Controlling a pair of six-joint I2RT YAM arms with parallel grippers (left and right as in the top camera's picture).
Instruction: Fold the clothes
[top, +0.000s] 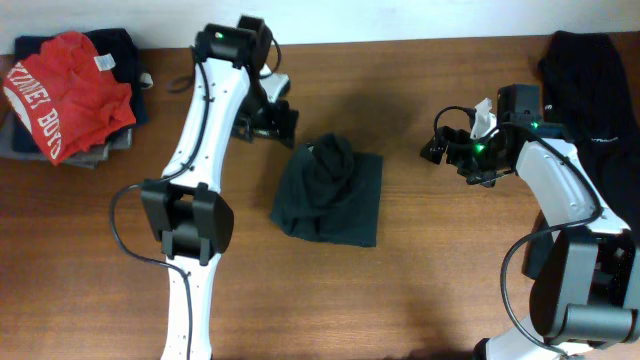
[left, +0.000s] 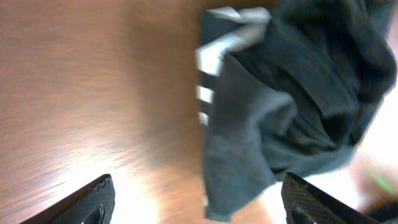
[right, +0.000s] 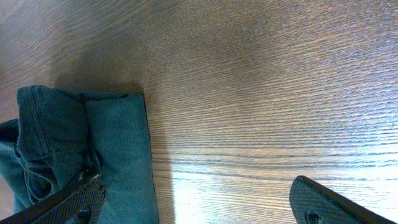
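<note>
A wooden bench (top: 430, 290) seen from above, with a robot arm on each side. In the middle lies a dark grey-green garment (top: 328, 190), folded into a rough square. Its top layer is bunched into a soft hump towards the far edge.

The left hand (left: 198, 193) hangs just beyond the garment's far left corner, not touching it. Its two fingers are spread wide with nothing between them. Its wrist camera shows bare wood on one side and the garment's rumpled folds on the other. A few white printed bars show on a darker layer at the cloth's edge.

The right hand (right: 196, 193) hovers over bare wood to the right of the garment, apart from it. Its fingers are also spread wide and empty. In its wrist camera a straight folded edge with stitched seams, apparently of the same garment, lies close to one fingertip.

In the far left corner sits a pile of clothes (top: 120, 125) topped by a crumpled red shirt (top: 65, 95) with white lettering. A black garment (top: 590, 70) lies at the far right edge, behind the right arm.
</note>
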